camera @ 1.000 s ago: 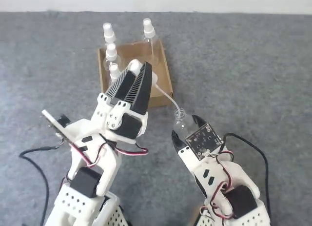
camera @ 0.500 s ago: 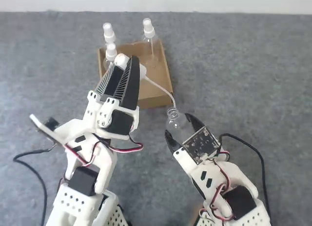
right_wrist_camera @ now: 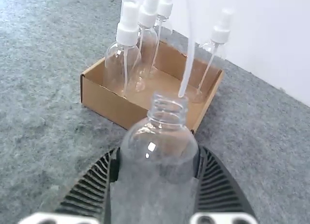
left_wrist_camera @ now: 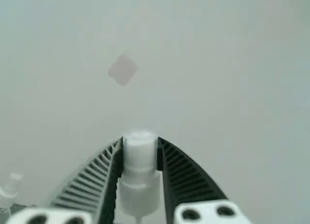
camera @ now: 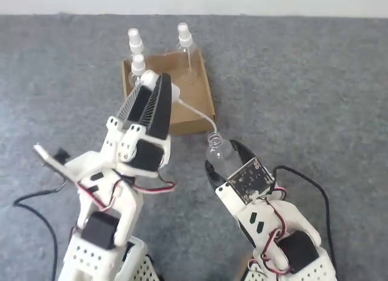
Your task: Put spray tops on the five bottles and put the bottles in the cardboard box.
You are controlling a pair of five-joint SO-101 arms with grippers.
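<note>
My right gripper (camera: 223, 158) is shut on a clear, uncapped bottle (camera: 218, 152), held upright above the grey carpet just in front of the cardboard box (camera: 210, 98). In the right wrist view the bottle (right_wrist_camera: 157, 151) stands between the black fingers (right_wrist_camera: 99, 180), with its open neck up. Above the box, my left gripper (camera: 159, 81) is shut on a white spray top (camera: 173, 91). Its thin dip tube (camera: 197, 115) slopes down, and the tip sits at the bottle's mouth. The left wrist view shows that spray top (left_wrist_camera: 140, 171) pinched between the fingers. The tube (right_wrist_camera: 187, 50) hangs over the neck.
Several capped spray bottles (right_wrist_camera: 127, 54) stand inside the box (right_wrist_camera: 110, 101), mostly along its far and left sides (camera: 137, 65). Grey carpet spreads open to the right of the box. A pale wall runs behind it. Cables trail beside both arm bases.
The right gripper held the bottle nearly still. The left arm swung left with the spray top, and the tube tip now meets the bottle's mouth.
</note>
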